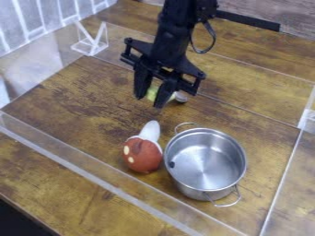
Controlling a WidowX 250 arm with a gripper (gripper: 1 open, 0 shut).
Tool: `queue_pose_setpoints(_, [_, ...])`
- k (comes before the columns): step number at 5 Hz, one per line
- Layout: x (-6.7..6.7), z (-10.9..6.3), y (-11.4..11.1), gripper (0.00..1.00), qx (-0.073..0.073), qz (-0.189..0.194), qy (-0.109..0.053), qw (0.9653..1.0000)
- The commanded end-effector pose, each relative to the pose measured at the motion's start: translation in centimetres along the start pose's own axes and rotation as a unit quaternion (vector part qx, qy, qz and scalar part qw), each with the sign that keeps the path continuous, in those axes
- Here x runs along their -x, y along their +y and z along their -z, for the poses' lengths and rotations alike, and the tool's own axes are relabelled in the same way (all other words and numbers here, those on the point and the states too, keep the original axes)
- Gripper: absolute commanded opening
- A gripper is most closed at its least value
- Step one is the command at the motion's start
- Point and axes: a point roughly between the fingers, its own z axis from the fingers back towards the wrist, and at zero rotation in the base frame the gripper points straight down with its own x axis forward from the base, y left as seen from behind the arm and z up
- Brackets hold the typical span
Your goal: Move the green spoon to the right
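Green plastic of the spoon (154, 91) shows between the black fingers of the gripper (146, 92), closed on its handle, over the counter (68, 92) behind the mushroom (143, 152). Its metal bowl (181, 96) points toward the picture's right. The pot (205, 163) stands just beside the mushroom; a white wire stand (90, 39) is well apart, near the back-left edge.

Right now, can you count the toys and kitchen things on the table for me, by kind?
Mushroom: 1
Pot: 1
Spoon, in the fingers: 1
Total: 3
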Motion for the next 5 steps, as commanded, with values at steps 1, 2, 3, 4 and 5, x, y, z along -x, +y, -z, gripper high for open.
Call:
queue_pose_setpoints(1, [-0.4, -1.6, -1.1, 1.0, 0.02, 0.006, -0.047, 0.9987])
queue_pose_setpoints(2, [-0.5, -1.7, -0.6, 1.0, 0.026, 0.009, -0.05, 0.9983])
queue_pose_setpoints(3, [-0.2, -1.7, -0.4, 1.0, 0.029, 0.015, -0.045, 0.9985])
queue_pose_setpoints(4, [-1.3, -0.7, 0.9, 1.0, 0.03, 0.024, -0.053, 0.9979])
queue_pose_setpoints(5, [-2.9, -0.3, 2.9, 1.0, 0.031, 0.036, -0.077, 0.9959])
